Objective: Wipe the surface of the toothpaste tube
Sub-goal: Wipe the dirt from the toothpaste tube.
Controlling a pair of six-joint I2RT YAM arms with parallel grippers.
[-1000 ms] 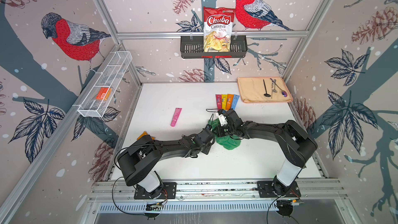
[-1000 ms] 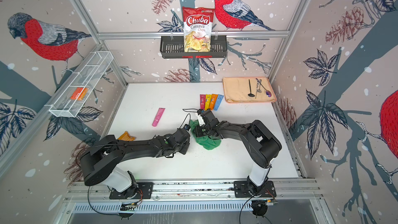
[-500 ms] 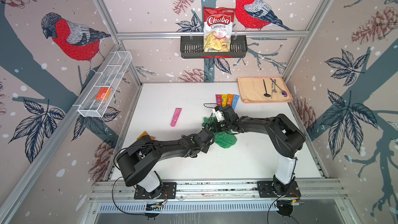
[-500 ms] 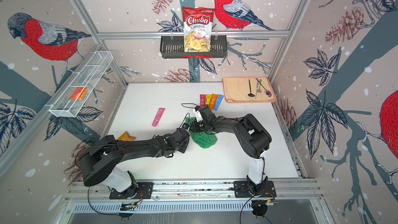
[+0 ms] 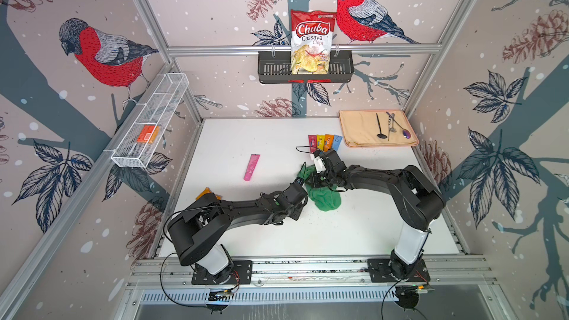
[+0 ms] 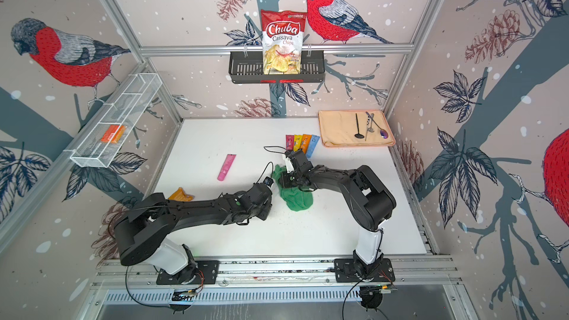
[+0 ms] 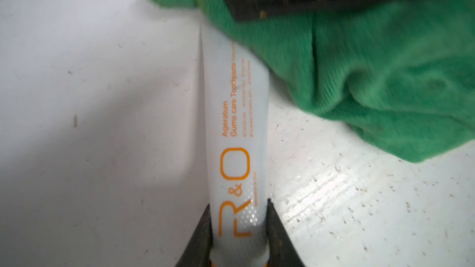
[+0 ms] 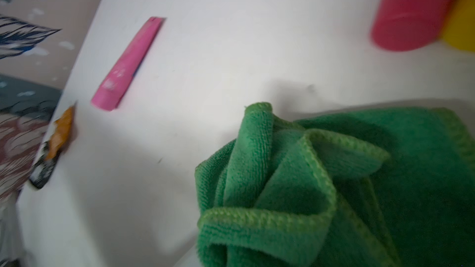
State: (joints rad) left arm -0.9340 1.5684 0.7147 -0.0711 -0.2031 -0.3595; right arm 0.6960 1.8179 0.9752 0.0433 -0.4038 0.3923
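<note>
Left claw (image 7: pixel 239 223) grips the white orange-lettered toothpaste tube (image 7: pixel 235 104). Right claw (image 5: pixel 315 178), pinching the green microfibre cloth (image 7: pixel 385 73), should stroke lengthwise.

The white tabletop (image 5: pixel 246 136) is carrying 5 sets of things. A pink tube (image 5: pixel 252 167) is lying flat to the left of the middle, its length running toward the far edge. 4 tubes (image 5: pixel 324 142), red, yellow, orange and blue, are lying side by side near a beige mat (image 5: pixel 360 127), which is filling the far right corner. A green cloth (image 5: pixel 324 198) is lying bunched near the middle. An orange packet (image 5: pixel 205 194) is resting by the left edge.
</note>
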